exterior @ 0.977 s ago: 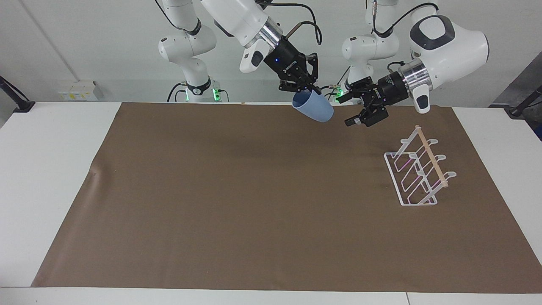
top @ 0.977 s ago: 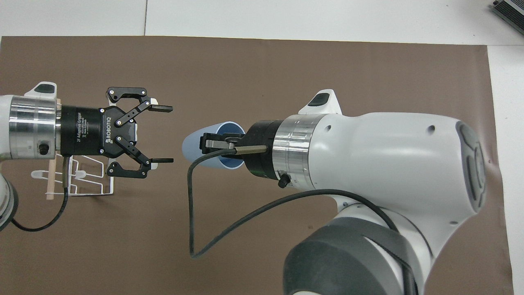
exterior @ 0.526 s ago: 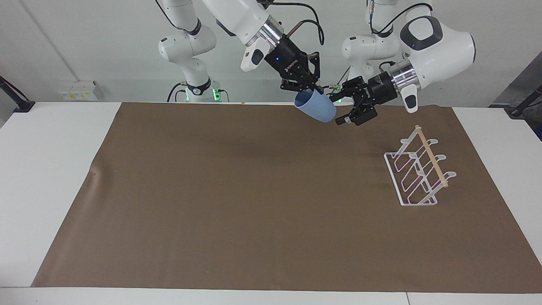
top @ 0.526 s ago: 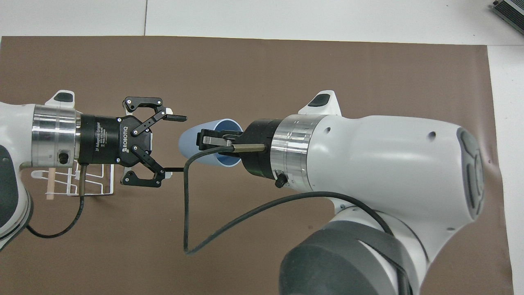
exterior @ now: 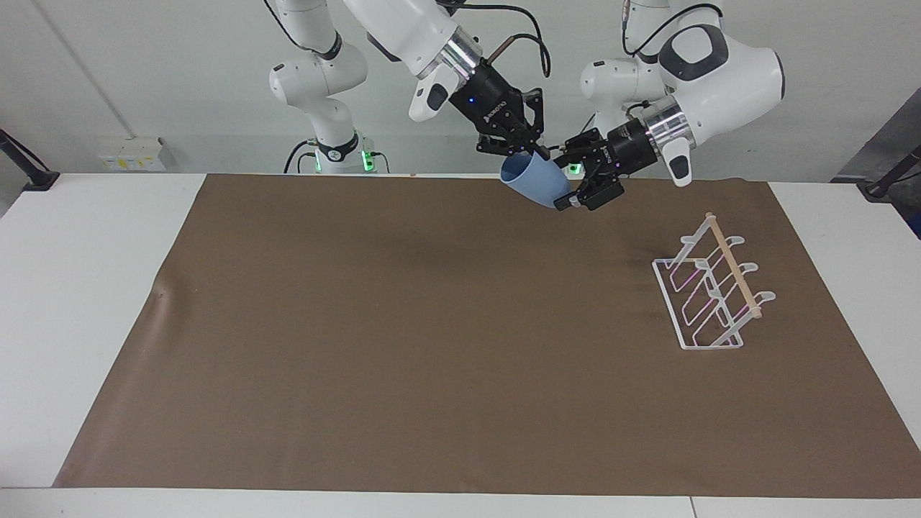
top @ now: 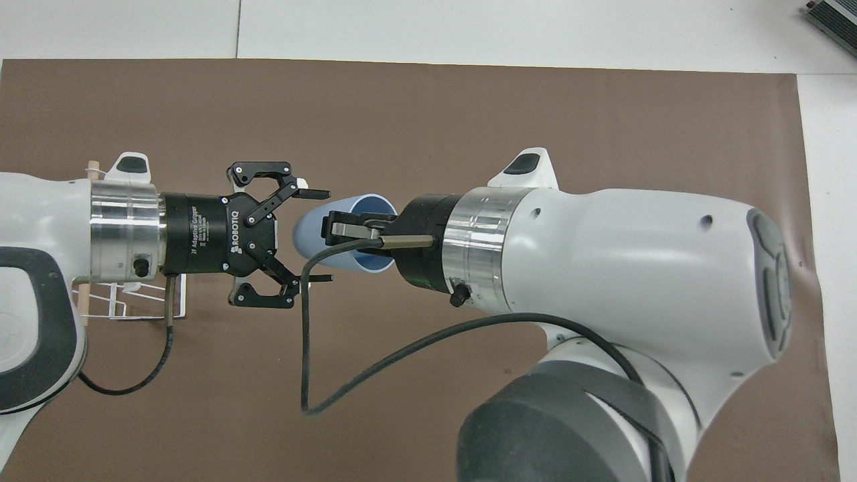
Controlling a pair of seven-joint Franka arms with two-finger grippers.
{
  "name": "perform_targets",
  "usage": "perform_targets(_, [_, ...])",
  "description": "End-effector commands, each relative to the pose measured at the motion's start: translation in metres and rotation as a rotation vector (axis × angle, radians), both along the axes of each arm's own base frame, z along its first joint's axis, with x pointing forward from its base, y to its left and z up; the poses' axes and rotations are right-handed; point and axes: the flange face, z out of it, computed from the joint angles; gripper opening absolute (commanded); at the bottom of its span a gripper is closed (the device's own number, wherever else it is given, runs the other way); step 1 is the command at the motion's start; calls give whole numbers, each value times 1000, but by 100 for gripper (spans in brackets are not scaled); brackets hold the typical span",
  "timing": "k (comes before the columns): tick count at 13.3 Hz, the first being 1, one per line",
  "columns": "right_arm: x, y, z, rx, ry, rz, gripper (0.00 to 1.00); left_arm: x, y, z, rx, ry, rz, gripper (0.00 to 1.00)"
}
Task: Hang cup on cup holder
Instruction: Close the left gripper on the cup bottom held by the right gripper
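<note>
Advanced since one second earlier: left gripper point(exterior: 570, 188), brought in from a clear gap to flank the base of the small light-blue plastic tumbler point(exterior: 536, 182), fingers spread wide on either side of the tapered end; no squeeze visible yet. Cup itself barely shifted over the same interval.

Item 1, cup: held aloft and tilted, mouth toward the right arm, base toward the left arm; well apart from the cup holder, up in the air over the brown mat point(exterior: 403, 338), toward the robots' edge of it.

Item 2, right gripper point(exterior: 529, 149): clamped on the cup's rim, one finger inside the mouth, as seen from overhead point(top: 348, 231).

Item 3, left gripper, overhead point(top: 315, 235): jaws at full spread, tips alongside the cup's narrow end; touching or not, cannot tell.

Item 4, white wire rack with loops, flat base and light wooden dowel point(exterior: 712, 291): standing empty on the mat at the left arm's end, partly hidden under the left arm from overhead point(top: 127, 304).

Progress, judged: cup lifted and presented for handover. Outstanding: closing of left gripper, release by right, carry to the cup holder, hanging on a loop.
</note>
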Motion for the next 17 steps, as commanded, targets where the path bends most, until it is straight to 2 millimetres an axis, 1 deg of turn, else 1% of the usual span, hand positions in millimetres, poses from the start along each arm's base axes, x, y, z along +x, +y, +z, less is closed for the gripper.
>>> perform_targets(1, [-7, -3, 2, 26, 12, -21, 0, -11, 1, -3, -1, 5, 37, 100])
perform_targets(5, [-7, -3, 1, 25, 13, -21, 0, -11, 8, -6, 6, 7, 38, 100])
perform_targets(11, [-7, -3, 2, 24, 12, -20, 0, -9, 11, -3, 4, 0, 38, 100])
perform_targets(12, [-7, -3, 2, 26, 13, -20, 0, -9, 11, -2, 4, 1, 41, 88])
perform_targets(13, [-7, -3, 2, 26, 13, -20, 0, -9, 10, -2, 5, -2, 38, 36])
perform_targets(14, [-7, -3, 2, 24, 12, -20, 0, -10, 8, -1, 11, -10, 26, 0])
perform_targets(15, [-7, -3, 2, 26, 14, -21, 0, -11, 6, -1, 13, -27, 11, 0])
perform_targets(17, [-7, -3, 2, 25, 13, -21, 0, -11, 10, -2, 11, -18, -1, 0])
